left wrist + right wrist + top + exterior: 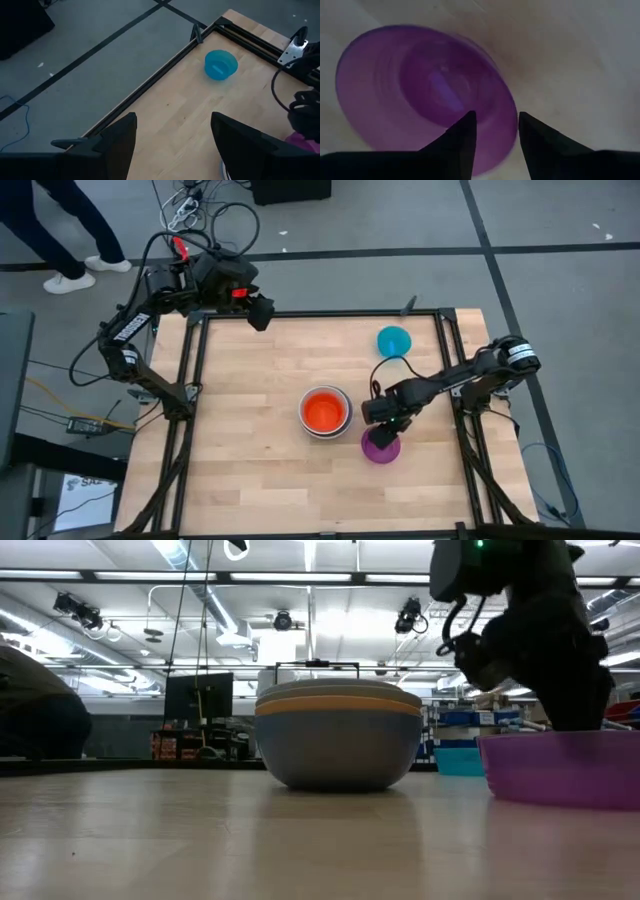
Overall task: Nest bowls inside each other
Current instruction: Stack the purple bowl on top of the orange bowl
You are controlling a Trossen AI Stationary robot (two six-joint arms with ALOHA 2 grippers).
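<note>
A small purple bowl (380,447) rests on its base at the table's near right. My right gripper (495,131) hangs open just over its rim, pointing down, one finger over the inside and one outside the wall. To the bowl's left stands a stack of nested bowls (325,412) with an orange one showing inside. In the low view the stack (338,735) shows a grey wall and an orange band. A small teal bowl (394,340) sits alone at the far right. My left gripper (262,313) is open, raised over the table's far left edge. My right gripper comes at the purple bowl's rim (512,117) from above, with one finger on each side of the wall on the bowl's far side. Whether either finger touches the rim I cannot tell. The bowl stands upright on the table.
A black metal frame (440,320) runs around the wooden tabletop. Bare wood lies at the table's left half and along its near edge. A person's legs (70,240) show on the floor beyond the far left corner.
</note>
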